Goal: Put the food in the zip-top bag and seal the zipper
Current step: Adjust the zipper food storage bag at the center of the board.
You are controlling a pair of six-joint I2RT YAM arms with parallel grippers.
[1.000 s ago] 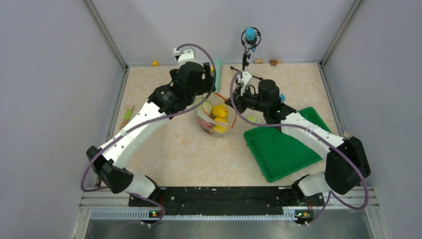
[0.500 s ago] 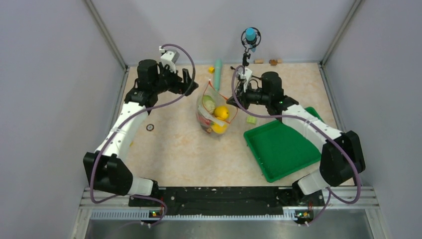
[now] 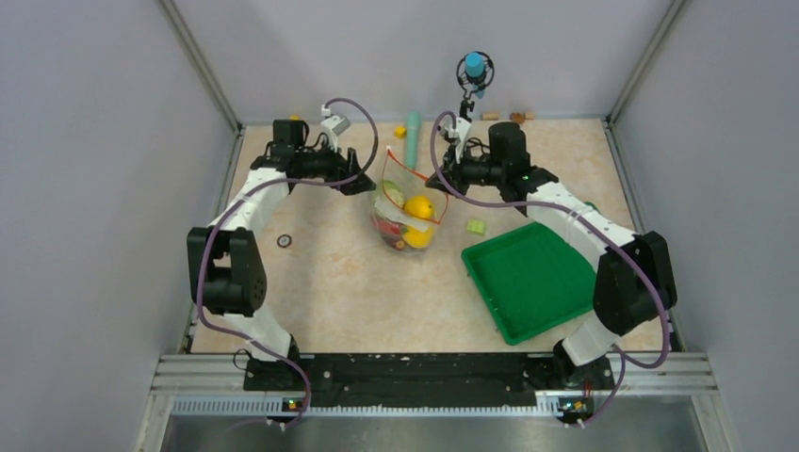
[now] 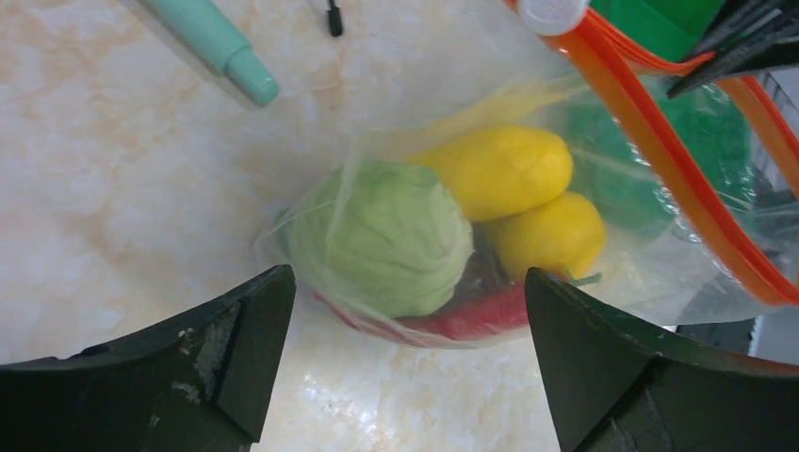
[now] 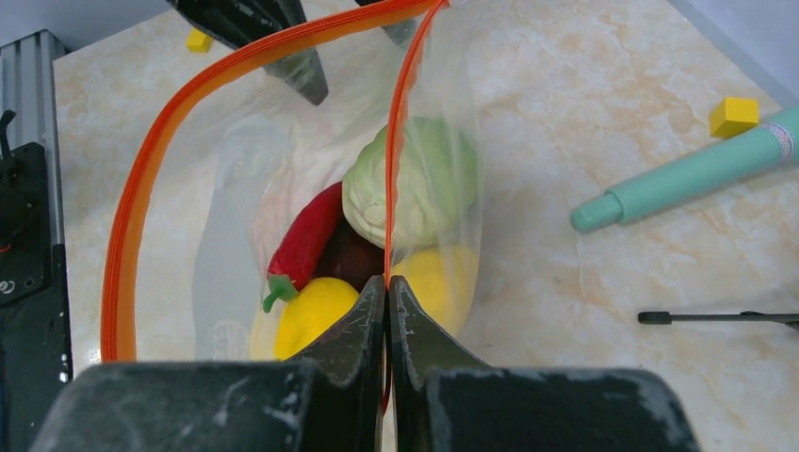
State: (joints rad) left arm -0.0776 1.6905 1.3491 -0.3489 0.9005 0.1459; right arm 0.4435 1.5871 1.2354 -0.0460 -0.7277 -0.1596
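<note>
Food looks all packed: cabbage, two lemons and a red chili sit inside the zip-top bag, standing mid-table toward the far side, left of the green tray. Right gripper is pinched shut on the right-hand lip of the orange zipper, holding the mouth up and gaping, and the strip runs from the white slider at its far end toward the near right. Left gripper hangs just left of the bag, jaws wide around nothing, wrist facing it, so I'd guess it's the free one to go for that slider.
</note>
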